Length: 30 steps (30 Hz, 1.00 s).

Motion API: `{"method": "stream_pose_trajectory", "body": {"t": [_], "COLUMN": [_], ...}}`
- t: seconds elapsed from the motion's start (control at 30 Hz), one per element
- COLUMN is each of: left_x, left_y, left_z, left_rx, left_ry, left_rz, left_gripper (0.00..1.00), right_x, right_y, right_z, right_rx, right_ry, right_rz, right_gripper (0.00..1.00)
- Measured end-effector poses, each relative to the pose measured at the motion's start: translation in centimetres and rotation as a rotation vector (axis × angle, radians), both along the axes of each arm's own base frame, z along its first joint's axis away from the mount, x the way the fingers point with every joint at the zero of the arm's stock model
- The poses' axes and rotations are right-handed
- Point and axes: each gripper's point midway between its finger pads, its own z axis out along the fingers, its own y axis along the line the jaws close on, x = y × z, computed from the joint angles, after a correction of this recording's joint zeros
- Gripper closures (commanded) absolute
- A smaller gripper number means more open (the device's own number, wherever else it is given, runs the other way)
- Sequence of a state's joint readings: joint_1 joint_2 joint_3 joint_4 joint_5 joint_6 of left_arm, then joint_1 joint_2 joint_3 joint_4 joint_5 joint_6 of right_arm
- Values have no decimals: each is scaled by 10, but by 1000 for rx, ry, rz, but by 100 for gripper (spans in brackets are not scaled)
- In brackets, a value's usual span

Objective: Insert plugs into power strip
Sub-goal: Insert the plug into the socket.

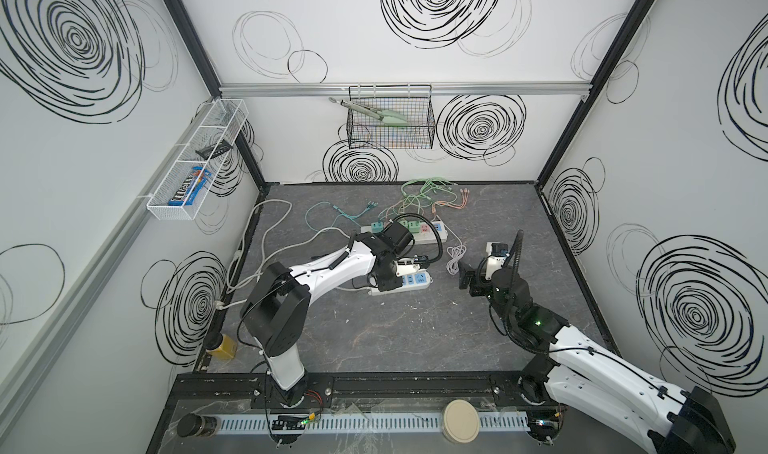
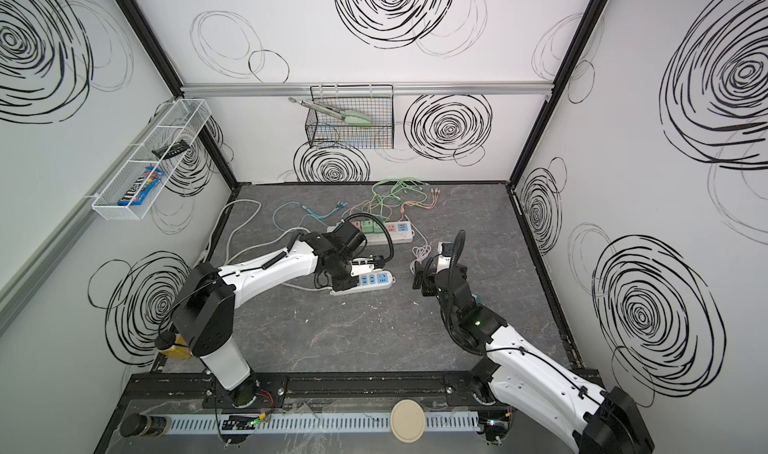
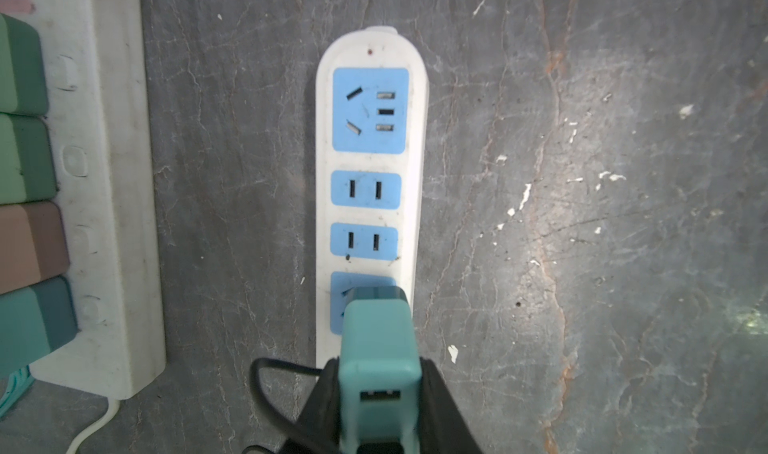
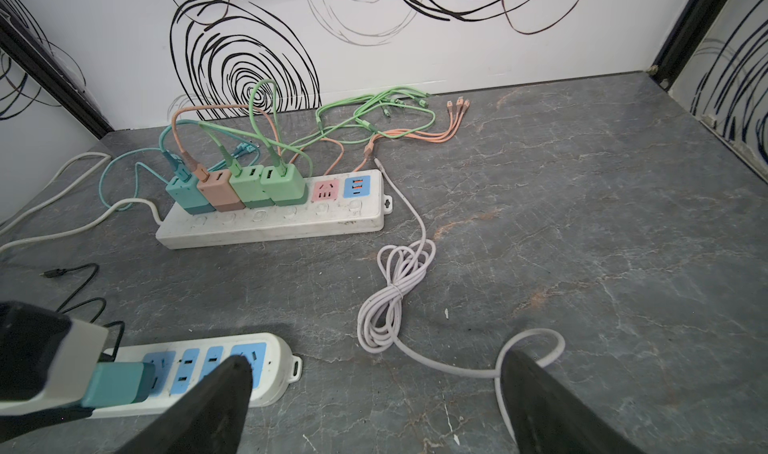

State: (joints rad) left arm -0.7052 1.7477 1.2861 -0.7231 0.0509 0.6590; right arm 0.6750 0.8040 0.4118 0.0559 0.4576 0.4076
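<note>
Left wrist, teal plug [image 3: 376, 340] prongs hidden, left pincer [image 3: 378, 375] cropped

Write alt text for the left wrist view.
The left gripper, shut on a teal plug, holds it at the end socket of a white power strip with blue sockets. Beside it lies a second strip carrying four pastel plugs.
</note>
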Motion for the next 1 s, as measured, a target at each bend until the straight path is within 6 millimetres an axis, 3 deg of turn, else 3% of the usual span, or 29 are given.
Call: {"method": "stream_pose_trajectory", "body": {"t": [0.63, 0.7, 0.8, 0.93, 1.0], "left_x": [10, 10, 12, 17, 21], "left_y": [-1, -1, -3, -6, -9], "left_z": [-14, -14, -13, -20, -12], "left_rx": [30, 29, 24, 11, -23], "left_ry": [14, 14, 11, 10, -5], "left_rz": [-20, -19, -25, -28, -26], "left_gripper": [100, 76, 49, 35, 27], "right_x": [0, 0, 0, 1, 2], "right_y": [0, 0, 1, 2, 3], "right_z": [-1, -1, -2, -4, -7], "right_rx": [13, 16, 24, 39, 50], "right_ry": [6, 7, 12, 28, 43], "right_rz": [-4, -4, 2, 17, 28], "right_gripper": [3, 3, 3, 3, 3]}}
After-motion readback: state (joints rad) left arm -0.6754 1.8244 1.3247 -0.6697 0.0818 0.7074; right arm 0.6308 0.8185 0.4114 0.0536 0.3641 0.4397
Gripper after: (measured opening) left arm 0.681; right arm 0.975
